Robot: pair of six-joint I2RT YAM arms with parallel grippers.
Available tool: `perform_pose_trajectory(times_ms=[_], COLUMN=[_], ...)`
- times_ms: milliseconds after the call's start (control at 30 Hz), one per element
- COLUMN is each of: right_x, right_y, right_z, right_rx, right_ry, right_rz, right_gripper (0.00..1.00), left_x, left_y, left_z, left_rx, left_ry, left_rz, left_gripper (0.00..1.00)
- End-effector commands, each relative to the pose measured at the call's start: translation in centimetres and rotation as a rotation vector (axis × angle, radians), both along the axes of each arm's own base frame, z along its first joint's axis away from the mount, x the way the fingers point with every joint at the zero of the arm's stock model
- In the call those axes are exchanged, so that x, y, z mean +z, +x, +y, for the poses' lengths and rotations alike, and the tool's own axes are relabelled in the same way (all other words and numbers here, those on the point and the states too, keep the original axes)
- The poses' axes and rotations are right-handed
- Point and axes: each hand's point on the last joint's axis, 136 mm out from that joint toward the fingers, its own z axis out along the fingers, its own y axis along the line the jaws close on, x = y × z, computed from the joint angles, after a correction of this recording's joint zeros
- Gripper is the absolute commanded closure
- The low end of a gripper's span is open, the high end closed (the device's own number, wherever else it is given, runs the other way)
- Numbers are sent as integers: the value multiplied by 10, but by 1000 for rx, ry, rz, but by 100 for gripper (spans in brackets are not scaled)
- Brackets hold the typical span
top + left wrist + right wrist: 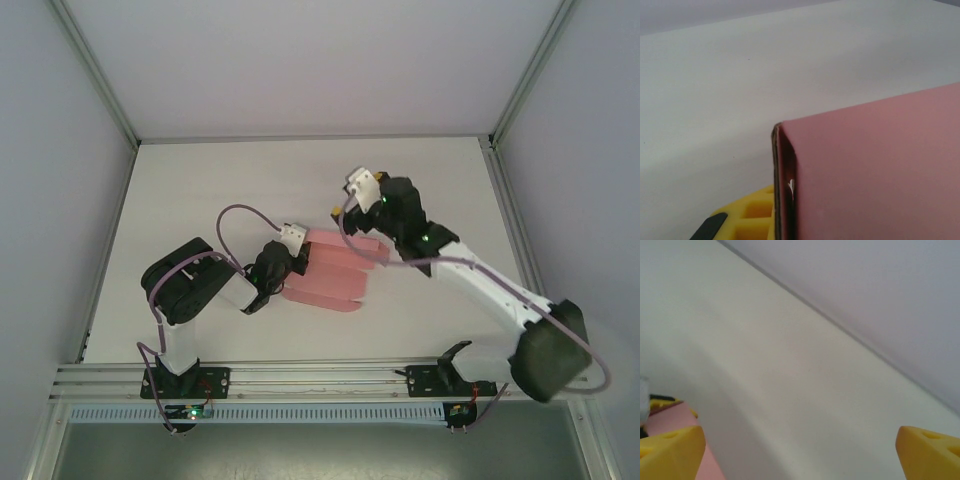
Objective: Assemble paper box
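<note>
The pink paper box (335, 282) lies partly folded at the table's middle, with a raised flap (345, 246) along its far side. My left gripper (297, 268) sits at the box's left edge. In the left wrist view a folded wall of the pink card (875, 165) stands tight against my one visible yellow finger (754, 216); the other finger is hidden behind the card. The gripper looks shut on that wall. My right gripper (350, 205) hovers at the box's far right corner, open, with nothing between its yellow fingertips (671, 450). A corner of pink card (660, 421) shows beside them.
The white table (200, 200) has free room to the left, right and back of the box. Grey walls and aluminium posts (100, 90) fence the table in. A metal rail (320, 375) runs along the near edge between the arm bases.
</note>
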Motion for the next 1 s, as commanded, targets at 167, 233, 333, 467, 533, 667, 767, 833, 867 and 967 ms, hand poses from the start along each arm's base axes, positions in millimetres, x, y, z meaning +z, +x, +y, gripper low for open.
perform_pose_trajectory(times_ms=[167,233,333,467,533,667,767,833,867,967], right_x=[-105,-122,-141,-173,-184,-191,-184,-180,-179,-177], right_y=[-6,-11,-23,-29,-33,-38,-36,-37,-36,-39], right_z=[20,23,28,14,5,-3,-6,-5,-5,-2], right_rx=[54,77,118,53,19,-20,-36,-32,-36,-25], right_ry=[-49,-57,-53,-111,-136,-142,-125,-112,-109,-110], right_rz=[477,533,609,667,689,678,639,632,629,626], right_gripper=[11,13,15,18,20,21,21,21,21,21], left_x=[-59,-59,-59,-59,-56,-48,-42,-39,-37,-31], left_y=[-31,-32,-33,-34,-35,-39,-43,-44,-43,-36], left_z=[1,-1,-1,-1,-1,1,1,1,1,7], left_rx=[-92,-96,-95,-94,-96,-90,-97,-100,-91,-34], left_ry=[141,136,130,129,124,106,95,91,86,70], left_rz=[158,171,172,183,190,207,223,225,224,201], left_gripper=[100,99,98,95,94,75,70,70,70,74])
